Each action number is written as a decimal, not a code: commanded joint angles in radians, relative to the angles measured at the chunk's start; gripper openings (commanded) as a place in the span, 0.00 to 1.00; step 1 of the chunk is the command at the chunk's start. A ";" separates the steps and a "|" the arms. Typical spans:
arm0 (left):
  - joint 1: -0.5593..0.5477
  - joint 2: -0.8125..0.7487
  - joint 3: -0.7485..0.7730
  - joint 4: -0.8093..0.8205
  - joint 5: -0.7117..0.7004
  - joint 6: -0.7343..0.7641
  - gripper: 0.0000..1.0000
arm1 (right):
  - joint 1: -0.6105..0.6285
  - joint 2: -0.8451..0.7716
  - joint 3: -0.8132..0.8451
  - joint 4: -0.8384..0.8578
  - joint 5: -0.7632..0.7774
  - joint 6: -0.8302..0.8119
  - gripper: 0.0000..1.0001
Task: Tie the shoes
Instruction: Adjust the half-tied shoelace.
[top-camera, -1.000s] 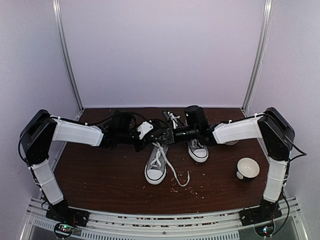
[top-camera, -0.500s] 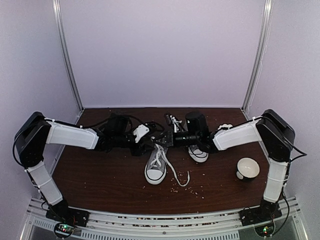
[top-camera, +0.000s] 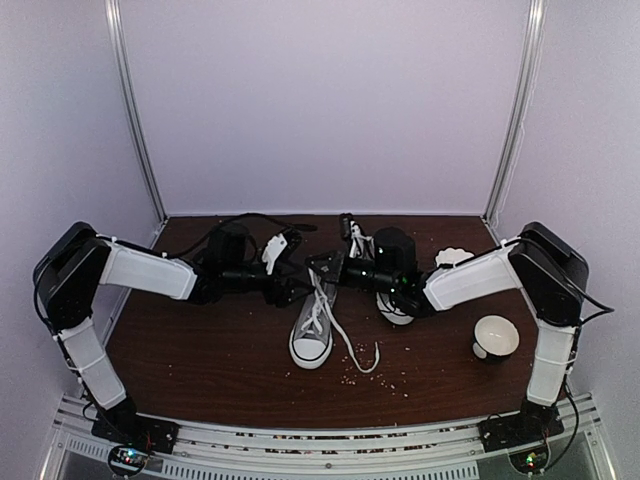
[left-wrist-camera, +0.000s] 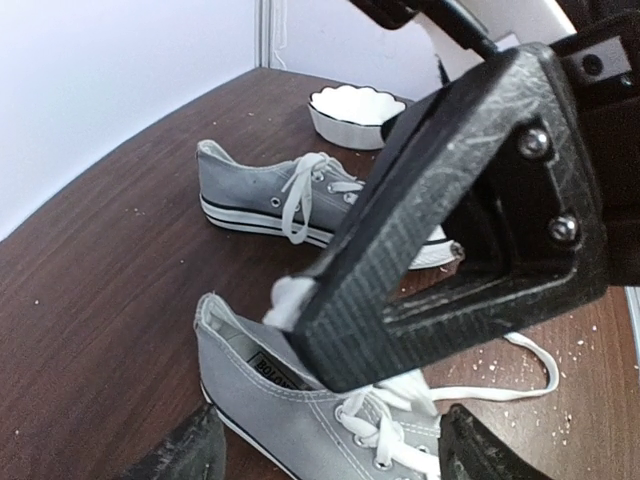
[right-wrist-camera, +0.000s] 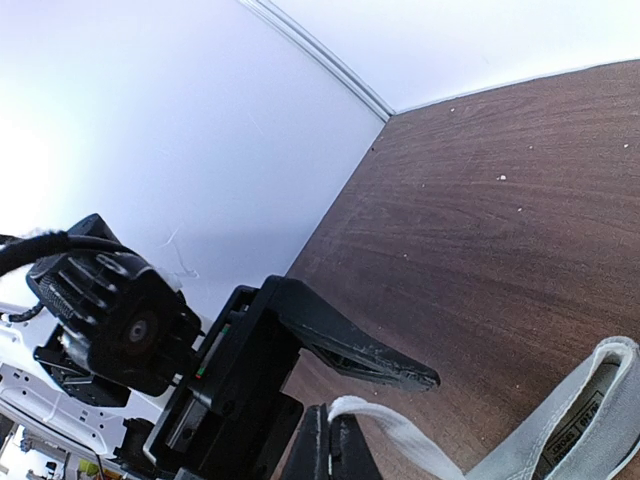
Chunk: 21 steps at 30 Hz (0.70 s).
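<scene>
Dark wood table (top-camera: 200, 352), pale lilac walls (top-camera: 320, 100), metal corner posts (top-camera: 138, 120), scattered crumbs (top-camera: 400, 386).

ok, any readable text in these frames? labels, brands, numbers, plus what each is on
"BOA": label inside the heel of the near shoe, left wrist view. Only these first letters show; the rest is covered.
Unreadable: a printed label inside the shoe heel in the right wrist view, too blurred to make out.
Top view: no legible text anywhere.
</scene>
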 joint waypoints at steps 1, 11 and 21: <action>0.002 0.059 0.038 0.105 0.003 -0.105 0.73 | 0.001 0.007 -0.027 0.050 0.048 0.008 0.00; 0.003 0.141 0.115 0.064 0.081 -0.052 0.53 | -0.001 0.011 -0.029 0.063 0.022 0.014 0.00; 0.026 0.171 0.139 0.074 0.128 -0.052 0.14 | -0.004 0.005 -0.025 0.061 0.000 0.016 0.00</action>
